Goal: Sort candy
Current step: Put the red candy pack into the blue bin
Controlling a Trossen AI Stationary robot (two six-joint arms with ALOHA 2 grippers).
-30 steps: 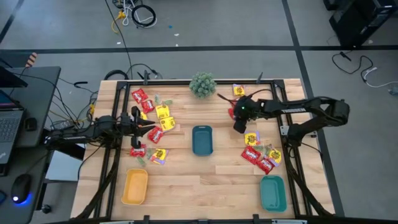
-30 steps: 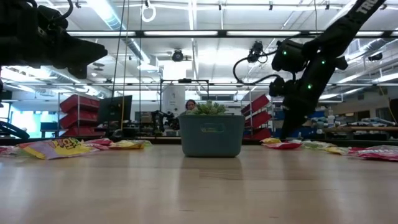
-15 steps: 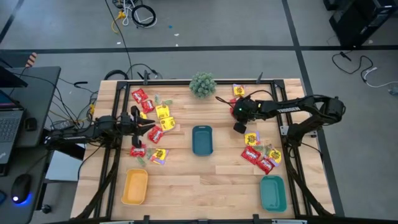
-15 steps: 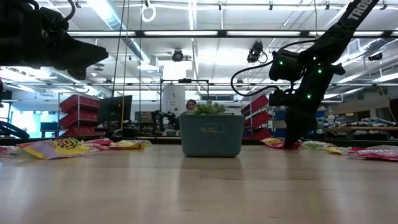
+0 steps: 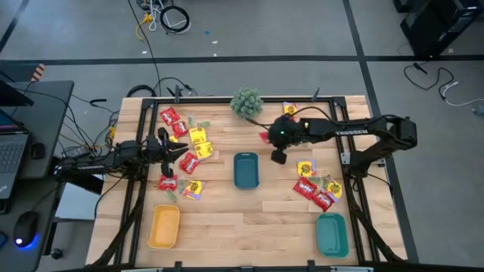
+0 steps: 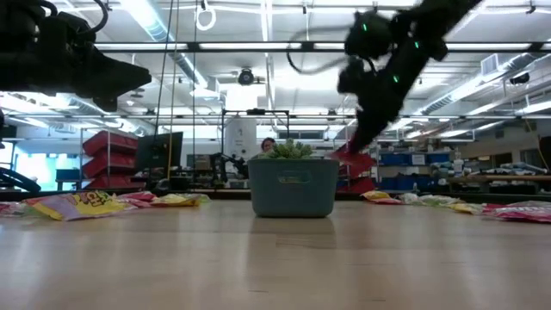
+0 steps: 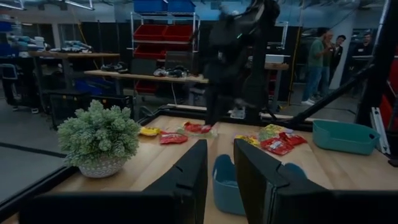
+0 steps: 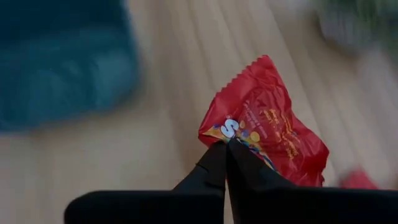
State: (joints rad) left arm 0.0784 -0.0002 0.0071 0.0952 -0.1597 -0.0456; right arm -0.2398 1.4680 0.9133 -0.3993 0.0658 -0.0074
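**Fingers pinched on one corner of a red packet, carried above the table**

Fingers (image 8: 219, 163) of the right gripper (image 8: 225, 144) are pressed together on the bottom corner of a red candy packet (image 8: 268, 124); no gap shows between them. In the high view this gripper (image 5: 266, 137) sits right of centre, above the middle teal tray (image 5: 246, 169) in the frame and just right of the plant ball (image 5: 246, 102). Low view: packet (image 6: 351, 153) hangs clear of the tabletop.

Handling, judged: thin crinkly foil, light, limp. It droops from the pinch and could swing or twist. Slick wrapper, so a shallow corner grip may slip; the crimped seam edge looks the firmest hold.

Left gripper (image 5: 181, 149) waits at left of centre in the high view, over loose candy, fingers parted with nothing between them.

Other candy: red and yellow packets scattered at centre left (image 5: 190, 148) and a second cluster at lower right (image 5: 316, 188). Yellow tray (image 5: 164, 226) sits lower left, another teal tray (image 5: 332, 233) lower right.
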